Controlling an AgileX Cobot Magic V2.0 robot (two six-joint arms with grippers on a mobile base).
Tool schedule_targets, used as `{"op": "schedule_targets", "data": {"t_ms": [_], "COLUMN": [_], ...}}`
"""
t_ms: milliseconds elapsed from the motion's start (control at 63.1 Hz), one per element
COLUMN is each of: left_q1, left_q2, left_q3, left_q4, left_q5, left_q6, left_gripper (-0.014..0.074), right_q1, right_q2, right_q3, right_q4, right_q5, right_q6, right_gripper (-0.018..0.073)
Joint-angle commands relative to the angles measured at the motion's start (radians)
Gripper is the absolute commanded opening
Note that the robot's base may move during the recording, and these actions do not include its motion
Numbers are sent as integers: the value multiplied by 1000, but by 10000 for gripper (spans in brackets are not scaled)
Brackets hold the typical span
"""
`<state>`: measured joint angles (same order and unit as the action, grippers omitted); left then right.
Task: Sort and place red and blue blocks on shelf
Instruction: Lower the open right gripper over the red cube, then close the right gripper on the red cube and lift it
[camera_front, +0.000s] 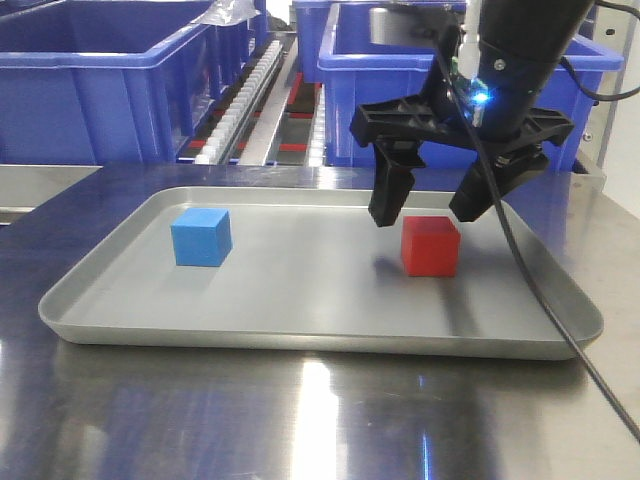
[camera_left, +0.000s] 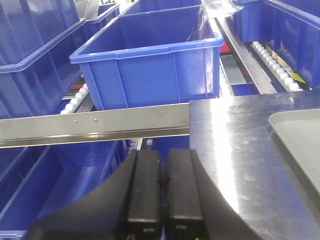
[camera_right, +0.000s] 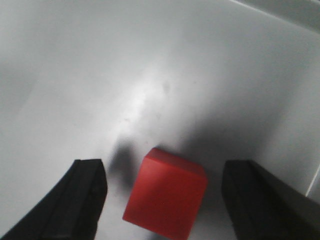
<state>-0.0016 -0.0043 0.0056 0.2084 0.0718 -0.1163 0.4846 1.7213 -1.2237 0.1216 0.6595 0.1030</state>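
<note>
The red block (camera_front: 431, 245) sits on the right part of the grey tray (camera_front: 300, 320). The blue block (camera_front: 201, 237) sits on the tray's left part. My right gripper (camera_front: 428, 208) hangs open just above and behind the red block, one finger on each side. In the right wrist view the red block (camera_right: 166, 198) lies between the spread fingers (camera_right: 85, 195), touching neither; the gripper (camera_right: 167, 172) is empty. My left gripper (camera_left: 164, 165) is shut and empty, off the table's left edge, facing the shelf's front rail (camera_left: 95, 125) with its two screws.
Large blue bins (camera_front: 100, 80) stand on the shelf's roller tracks (camera_front: 245, 95) behind the table; one bin (camera_left: 150, 60) faces my left gripper. The tray rests on the shiny steel tabletop (camera_front: 300, 420). A black cable (camera_front: 560, 330) trails from my right arm across the tray's right edge.
</note>
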Motion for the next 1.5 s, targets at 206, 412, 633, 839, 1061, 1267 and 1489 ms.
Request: {"op": "schedule_targets", "data": {"t_ms": [206,412,633,839,1061,1267,1489], "left_q1": [-1,-1,-1,-1,-1,-1,-1], "left_q2": [-20,-20,-20,-20,-20,-20,-20], "left_q3": [33,33,33,33,33,33,33], "left_q4": [-9,-9,-9,-9,-9,-9,-9], "left_q5": [-92,-92,-92,-92,-92,-92,-92], "left_q6": [1,1,1,1,1,1,1], "left_gripper": [124,124,124,124,124,124,124], "right_q1": [-2,-2,-2,-2,-2,-2,-2], "right_q2": [-6,5,5,5,1,-40,-135], "right_q3": [-34,-34,-34,-34,-45,-105,-112], "right_q4": [2,2,2,2,2,2,1], "right_q5": [4,3,-2,-2,21,48,-24], "right_q6": [-2,-2,-2,-2,-2,-2,-2], "right_gripper": [594,594,544,326,141,52,49]}}
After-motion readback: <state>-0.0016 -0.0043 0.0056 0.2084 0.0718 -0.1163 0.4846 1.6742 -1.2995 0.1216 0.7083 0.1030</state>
